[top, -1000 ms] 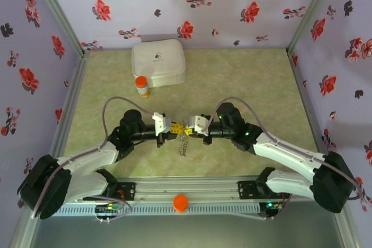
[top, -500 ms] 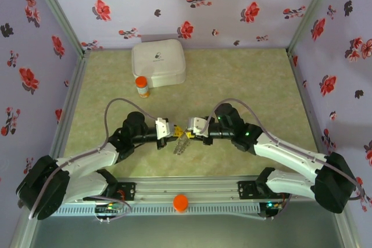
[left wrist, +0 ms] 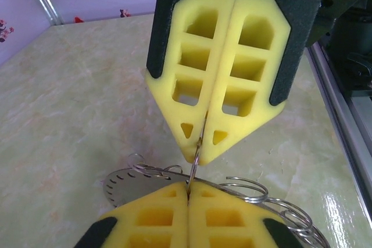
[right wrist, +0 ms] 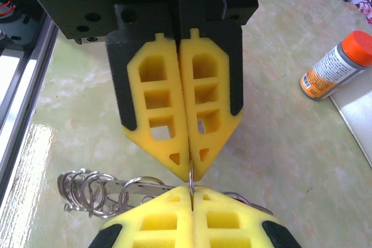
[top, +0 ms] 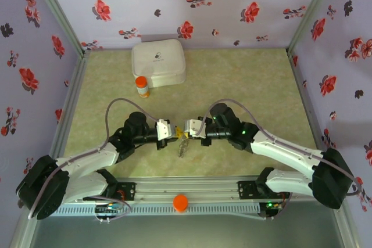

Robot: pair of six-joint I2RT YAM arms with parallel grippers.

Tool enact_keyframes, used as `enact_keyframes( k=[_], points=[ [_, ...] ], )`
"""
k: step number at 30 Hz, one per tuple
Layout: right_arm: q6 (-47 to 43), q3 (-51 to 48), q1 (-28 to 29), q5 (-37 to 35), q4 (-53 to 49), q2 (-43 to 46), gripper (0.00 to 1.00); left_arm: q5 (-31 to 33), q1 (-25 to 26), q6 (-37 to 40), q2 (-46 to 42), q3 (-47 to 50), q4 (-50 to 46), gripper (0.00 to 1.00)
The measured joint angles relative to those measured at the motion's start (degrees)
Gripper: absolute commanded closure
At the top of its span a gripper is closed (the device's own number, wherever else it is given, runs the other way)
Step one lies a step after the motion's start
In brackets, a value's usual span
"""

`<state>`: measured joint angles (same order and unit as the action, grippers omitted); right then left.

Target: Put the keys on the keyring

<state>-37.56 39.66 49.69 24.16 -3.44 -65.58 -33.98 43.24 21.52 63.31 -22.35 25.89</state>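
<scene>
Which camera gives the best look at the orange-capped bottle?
The right wrist view: the orange-capped bottle appears large there, cap and label distinct. The top external view shows it whole but tiny, next to the white case.

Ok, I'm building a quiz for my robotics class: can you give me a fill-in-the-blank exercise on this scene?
The left gripper and right gripper are both ____ on a thin metal ring. The bottle has an ____ cap. It stands beside a ____ case.
Missing: shut, orange, white.
</scene>
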Motion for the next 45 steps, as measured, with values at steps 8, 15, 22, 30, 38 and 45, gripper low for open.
enact_keyframes(
  k=[8, 15, 22, 30, 38, 45],
  points=[
    [0.1, 0.0, 0.1, -0.1, -0.2, -0.1, 1.0, -0.2, 0.5, -0.3, 1.2, -0.1, 2.8, 0.93],
    [0.3, 0.0, 0.1, -0.4, -0.7, -0.1, 1.0, -0.2, 0.7, -0.3, 2.2, -0.5, 3.0, 0.83],
    [0.7, -0.1, 0.1, -0.3, -0.7, 0.0, 1.0, -0.2, 0.8, -0.2, 2.6, -0.6, 3.0, 0.97],
    [3.9, -2.7, -0.1, -2.2, 2.3, 4.3, 0.58, 0.0, 1.2, 0.6, 2.9, -1.6, 2.7, 1.0],
    [20.8, -10.7, -2.1, -15.7, 12.0, 15.1, 0.57, 7.5, 3.7, 9.5, 1.8, -1.6, 2.7, 1.0],
    [39.1, -9.1, -2.1, -29.5, 5.9, 13.4, 0.54, 13.1, 5.5, 18.0, 1.9, -2.5, 3.0, 1.0]
  ],
)
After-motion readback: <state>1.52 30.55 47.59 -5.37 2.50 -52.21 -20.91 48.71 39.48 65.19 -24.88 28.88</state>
